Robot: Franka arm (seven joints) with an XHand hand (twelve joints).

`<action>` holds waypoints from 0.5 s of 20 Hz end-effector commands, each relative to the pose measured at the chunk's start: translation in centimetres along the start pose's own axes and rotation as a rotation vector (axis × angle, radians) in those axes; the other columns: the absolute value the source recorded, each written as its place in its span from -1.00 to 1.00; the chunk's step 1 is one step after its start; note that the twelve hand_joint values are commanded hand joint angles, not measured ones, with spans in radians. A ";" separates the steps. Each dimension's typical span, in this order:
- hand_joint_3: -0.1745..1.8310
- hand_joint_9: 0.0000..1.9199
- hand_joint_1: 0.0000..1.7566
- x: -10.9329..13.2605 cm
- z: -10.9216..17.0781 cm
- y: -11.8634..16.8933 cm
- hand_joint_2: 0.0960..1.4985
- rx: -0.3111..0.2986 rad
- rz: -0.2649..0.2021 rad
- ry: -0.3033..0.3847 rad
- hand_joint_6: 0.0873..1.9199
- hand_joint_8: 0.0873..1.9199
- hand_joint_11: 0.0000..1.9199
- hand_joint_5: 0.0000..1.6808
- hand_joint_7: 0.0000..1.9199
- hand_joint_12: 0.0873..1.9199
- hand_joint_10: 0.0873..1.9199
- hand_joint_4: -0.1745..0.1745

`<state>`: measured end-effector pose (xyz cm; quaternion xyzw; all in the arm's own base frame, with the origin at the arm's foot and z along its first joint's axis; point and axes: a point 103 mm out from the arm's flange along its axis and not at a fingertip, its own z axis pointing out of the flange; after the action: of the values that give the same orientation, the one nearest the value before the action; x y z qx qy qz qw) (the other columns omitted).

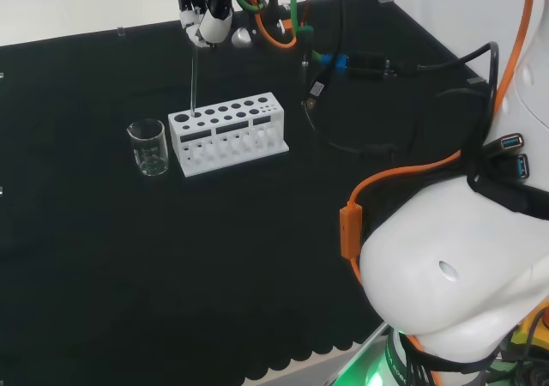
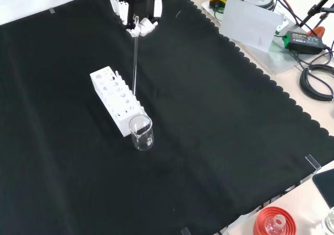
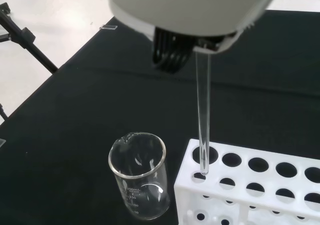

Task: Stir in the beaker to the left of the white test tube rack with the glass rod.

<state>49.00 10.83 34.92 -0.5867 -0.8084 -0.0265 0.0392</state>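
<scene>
Glass rod (image 3: 202,120): top end hidden inside hand (image 3: 192,10), grip point not visible in wrist view. Hand blurred there, cut by picture's upper edge; fingers around rod too small to separate in head view (front view no better). White test tube rack (image 3: 250,190): far end and base cut off beside beaker (image 3: 139,181). Rod's lower tip near rack's corner hole; inside or just above, cannot tell. Beaker contents: none.
</scene>
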 end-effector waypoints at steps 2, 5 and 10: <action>0.14 0.72 0.52 2.1 -0.2 0.4 -0.46 0.004 -0.011 -0.022 -0.30 -0.32 0.69 0.45 0.50 -0.47 -0.49 -1.00; 0.14 0.72 0.52 3.3 -0.4 0.9 -0.46 0.002 -0.022 -0.017 -0.30 -0.32 0.69 0.45 0.50 -0.47 -0.49 -1.00; 0.14 0.73 0.52 4.9 -0.5 1.4 -0.46 -0.010 -0.041 -0.006 -0.30 -0.32 0.69 0.45 0.50 -0.47 -0.49 -1.00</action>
<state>48.89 14.80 35.88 -0.5738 -0.8180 -0.0254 0.0317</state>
